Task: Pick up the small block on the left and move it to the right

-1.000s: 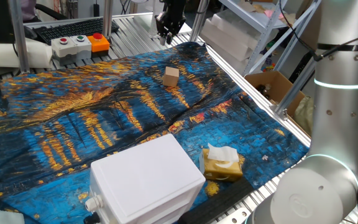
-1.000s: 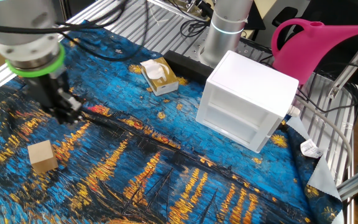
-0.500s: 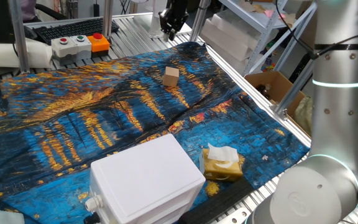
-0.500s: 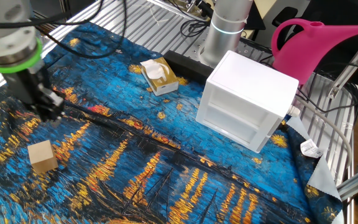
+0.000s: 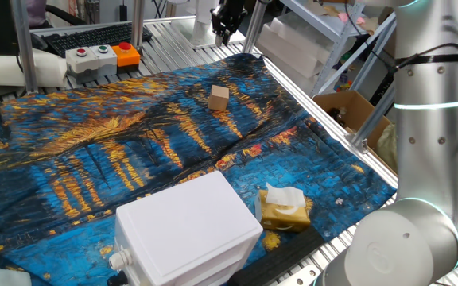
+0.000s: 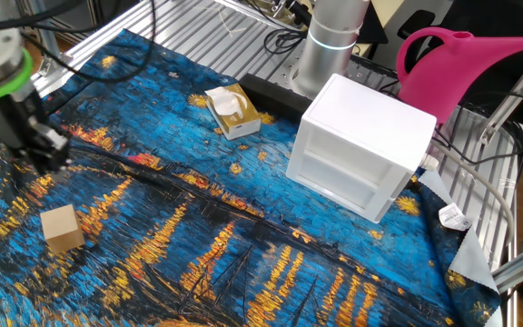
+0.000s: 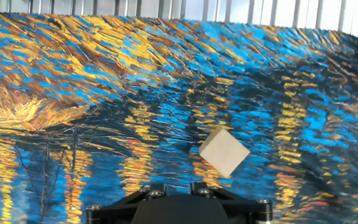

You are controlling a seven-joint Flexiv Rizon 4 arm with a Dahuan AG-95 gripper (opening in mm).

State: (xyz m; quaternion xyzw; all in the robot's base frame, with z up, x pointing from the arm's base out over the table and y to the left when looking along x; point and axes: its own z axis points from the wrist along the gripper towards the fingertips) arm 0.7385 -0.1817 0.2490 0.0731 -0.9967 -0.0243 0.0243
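The small block [image 5: 219, 97], a plain light tan wooden cube, lies on the blue and orange painted cloth [image 5: 133, 151]. It also shows in the other fixed view [image 6: 62, 227] and, turned corner-on, in the hand view [image 7: 224, 151]. My gripper [image 5: 226, 17] hangs high in the air above the cloth, well clear of the block. In the other fixed view my gripper [image 6: 47, 153] is up and to the left of the block. It holds nothing. The hand view shows both gripper fingers at the bottom edge, with a small gap between their tips.
A big white plastic box [image 5: 185, 230] stands at the cloth's near edge, with a yellow-brown lump with white tissue [image 5: 283, 208] beside it. A button box [image 5: 102, 54] sits at the back. A pink watering can [image 6: 461, 64] stands behind the white box.
My gripper has risen and moved toward the cloth's right edge. The block has not moved.
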